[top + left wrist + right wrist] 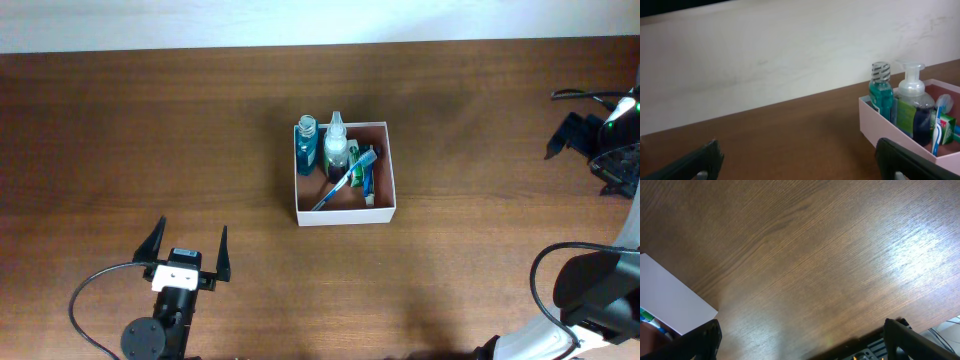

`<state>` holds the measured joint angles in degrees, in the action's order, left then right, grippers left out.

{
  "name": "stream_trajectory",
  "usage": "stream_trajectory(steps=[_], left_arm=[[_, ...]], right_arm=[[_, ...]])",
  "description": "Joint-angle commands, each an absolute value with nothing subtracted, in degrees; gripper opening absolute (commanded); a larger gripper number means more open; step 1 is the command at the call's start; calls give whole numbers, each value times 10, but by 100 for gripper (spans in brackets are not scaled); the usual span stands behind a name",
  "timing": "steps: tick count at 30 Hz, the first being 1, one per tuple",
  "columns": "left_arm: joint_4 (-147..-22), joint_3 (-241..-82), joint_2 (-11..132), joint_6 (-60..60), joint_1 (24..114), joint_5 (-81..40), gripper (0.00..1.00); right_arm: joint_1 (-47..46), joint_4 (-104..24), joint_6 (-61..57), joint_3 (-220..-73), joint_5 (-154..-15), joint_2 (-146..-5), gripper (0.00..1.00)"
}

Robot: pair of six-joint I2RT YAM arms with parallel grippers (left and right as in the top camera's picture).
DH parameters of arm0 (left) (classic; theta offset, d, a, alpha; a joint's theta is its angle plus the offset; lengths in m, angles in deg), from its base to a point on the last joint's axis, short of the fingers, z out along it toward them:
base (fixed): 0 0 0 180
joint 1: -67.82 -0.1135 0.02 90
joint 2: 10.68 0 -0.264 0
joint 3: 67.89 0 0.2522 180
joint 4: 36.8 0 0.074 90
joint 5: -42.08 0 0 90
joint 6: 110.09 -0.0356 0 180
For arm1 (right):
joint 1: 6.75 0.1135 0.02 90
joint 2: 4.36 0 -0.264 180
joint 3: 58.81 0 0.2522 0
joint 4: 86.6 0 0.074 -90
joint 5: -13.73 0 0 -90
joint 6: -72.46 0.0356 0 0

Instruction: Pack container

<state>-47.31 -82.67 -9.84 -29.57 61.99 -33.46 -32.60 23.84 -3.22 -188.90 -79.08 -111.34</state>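
Two grippers stood wide open, each grasping nothing. The left gripper [192,228] was at the near left of the table [120,120]. The right gripper [800,332] was over bare wood at the far right, well apart from the container [345,214]. That box sat mid-table, holding a teal bottle [306,145], a pump bottle [336,148] and a toothbrush [340,183].
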Motion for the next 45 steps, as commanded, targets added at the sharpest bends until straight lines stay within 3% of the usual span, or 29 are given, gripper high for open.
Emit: stream_trajectory(steps=[1, 5, 45], left_arm=[[-486, -822, -104, -305, 616, -344, 100], [-544, -822, -104, -305, 616, -344, 99], [-541, -822, -100, -305, 616, -342, 99]], right_arm=[[-326, 238, -36, -1891, -788, -1106, 99], [-326, 238, -36, -1891, -788, -1106, 99], [-322, 238, -36, -1891, -788, -1070, 99]])
